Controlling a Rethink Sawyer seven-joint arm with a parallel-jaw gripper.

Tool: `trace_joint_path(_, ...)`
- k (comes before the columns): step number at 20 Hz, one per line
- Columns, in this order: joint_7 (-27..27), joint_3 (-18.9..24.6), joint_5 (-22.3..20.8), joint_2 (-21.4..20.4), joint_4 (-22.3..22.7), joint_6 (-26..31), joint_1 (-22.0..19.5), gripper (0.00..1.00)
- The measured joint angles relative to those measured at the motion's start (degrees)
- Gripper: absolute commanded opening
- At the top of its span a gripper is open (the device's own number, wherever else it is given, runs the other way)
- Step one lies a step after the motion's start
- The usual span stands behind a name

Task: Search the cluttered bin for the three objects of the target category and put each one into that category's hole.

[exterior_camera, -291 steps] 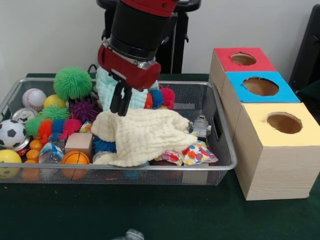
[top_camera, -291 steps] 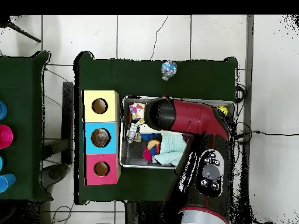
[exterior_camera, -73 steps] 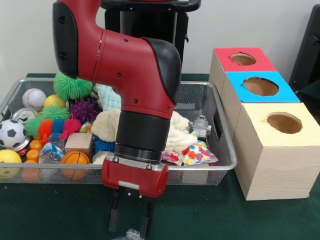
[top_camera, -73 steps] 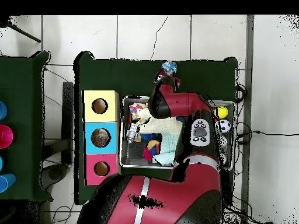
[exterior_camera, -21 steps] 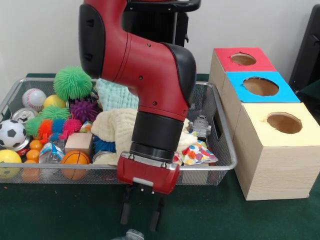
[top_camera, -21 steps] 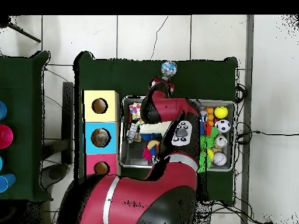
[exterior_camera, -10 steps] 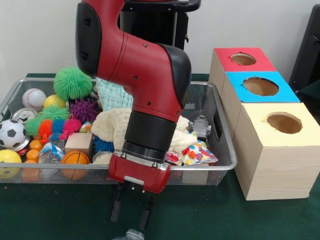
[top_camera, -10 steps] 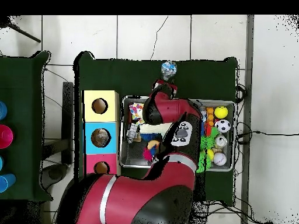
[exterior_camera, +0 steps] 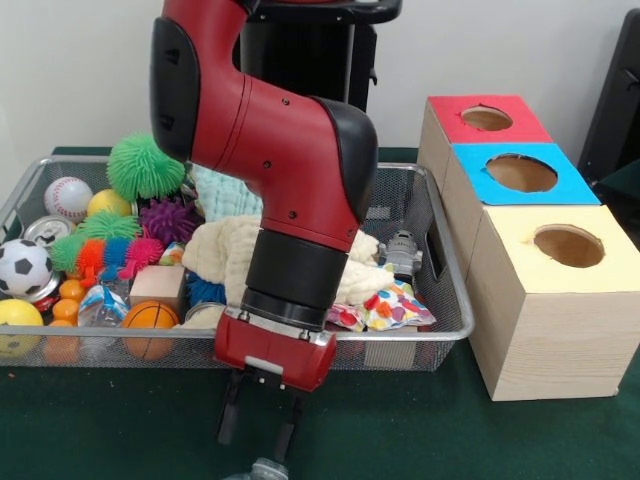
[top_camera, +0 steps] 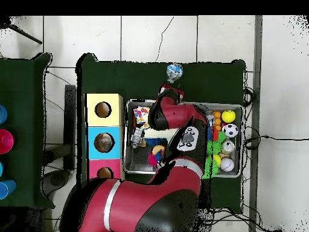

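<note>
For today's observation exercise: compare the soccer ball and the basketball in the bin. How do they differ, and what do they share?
The soccer ball is white with black patches; the basketball is orange with dark lines. The soccer ball looks about as large as the basketball. In the front view the soccer ball lies by the bin's left end, the basketball against its near wall. Both are round toy balls inside the bin.

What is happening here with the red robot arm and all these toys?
The arm reaches past the front of the wire basket. Its open gripper hangs empty just above a small clear bottle lying on the green table, outside the basket. Beside the basket stand three boxes; the bottle would go into the blue box's hole.
</note>
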Motion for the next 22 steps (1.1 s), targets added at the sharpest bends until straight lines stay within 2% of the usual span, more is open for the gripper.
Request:
trace_joint_path(5,0.0,0.6,0.0,-0.2,0.0,-0.2,-0.4,1.0)
trace_joint_path(22,0.0,9.2,-1.2,-2.8,0.0,-0.2,-6.7,1.0)
